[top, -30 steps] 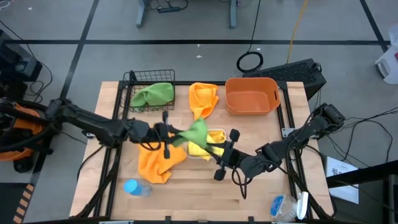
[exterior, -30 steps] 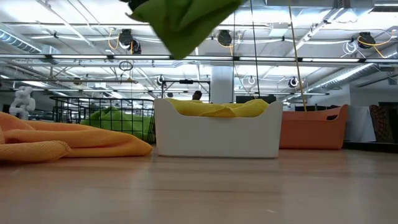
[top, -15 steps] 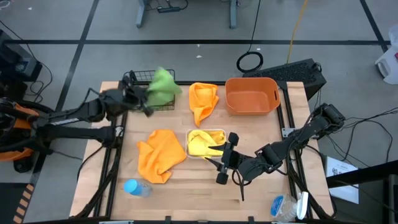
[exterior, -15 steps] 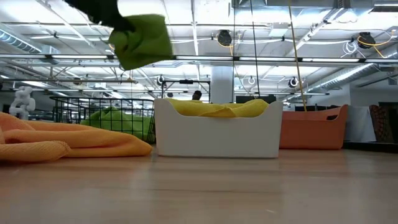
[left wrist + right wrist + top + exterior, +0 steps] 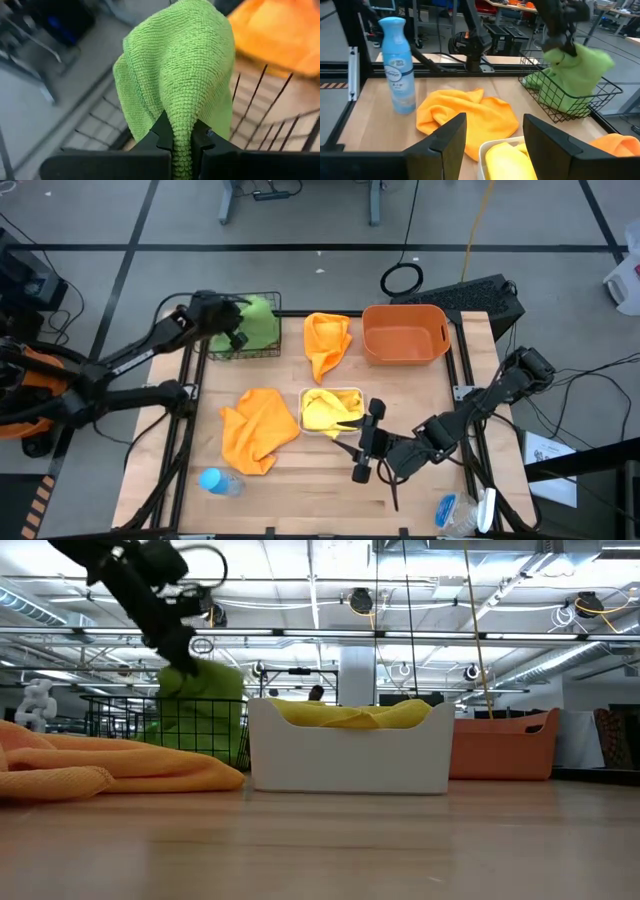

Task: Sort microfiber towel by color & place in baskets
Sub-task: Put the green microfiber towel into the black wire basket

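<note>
The left gripper (image 5: 232, 332) is over the black basket (image 5: 215, 350) at the far left of the desk (image 5: 420, 390). Its fingers are pinched tight on a green towel (image 5: 182, 80), and the towel hangs down into the basket. More green cloth (image 5: 547, 80) already lies inside the basket, under the one being held. In the low view the green towel sits at the top edge of the wire walls. Near the front left corner of the desk lies a blue bottle (image 5: 215, 481). Just beside it, a big orange towel (image 5: 258, 428) lies crumpled on the wood. Next to that is the white tray (image 5: 304, 420) in the middle of the desk, with yellow towels (image 5: 325, 410) piled inside it. Behind the tray, another orange towel (image 5: 327, 340) lies on the desk between the black basket and the orange tub (image 5: 404, 334). I see no towels in the tub from above. The right gripper (image 5: 366, 442) waits high over the desk, just to the right of the white tray. Its fingers (image 5: 442, 140) are partly open and hold nothing. The tray's corner and the yellow towels sit right in front of it.
</note>
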You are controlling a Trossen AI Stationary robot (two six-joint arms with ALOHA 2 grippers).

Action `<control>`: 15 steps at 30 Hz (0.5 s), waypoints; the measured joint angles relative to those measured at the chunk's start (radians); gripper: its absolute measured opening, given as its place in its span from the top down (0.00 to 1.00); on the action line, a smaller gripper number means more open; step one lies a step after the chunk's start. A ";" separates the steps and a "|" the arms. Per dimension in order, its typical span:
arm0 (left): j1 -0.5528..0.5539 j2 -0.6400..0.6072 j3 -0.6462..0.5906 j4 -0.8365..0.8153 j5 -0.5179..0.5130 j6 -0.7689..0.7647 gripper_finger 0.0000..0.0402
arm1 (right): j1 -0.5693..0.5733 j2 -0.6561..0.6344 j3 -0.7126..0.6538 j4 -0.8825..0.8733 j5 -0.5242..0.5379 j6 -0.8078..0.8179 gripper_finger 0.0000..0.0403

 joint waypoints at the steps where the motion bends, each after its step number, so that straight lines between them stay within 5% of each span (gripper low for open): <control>1: 0.021 0.023 0.000 -0.010 0.016 0.000 0.97 | 0.004 0.000 0.000 -0.004 0.000 0.000 0.54; 10: 0.139 0.205 0.000 -0.018 0.161 0.007 0.84 | 0.011 0.000 0.000 -0.006 0.001 0.000 0.53; 15: 0.143 0.221 0.000 -0.017 0.145 -0.019 0.71 | 0.011 0.000 0.000 -0.006 0.001 0.000 0.53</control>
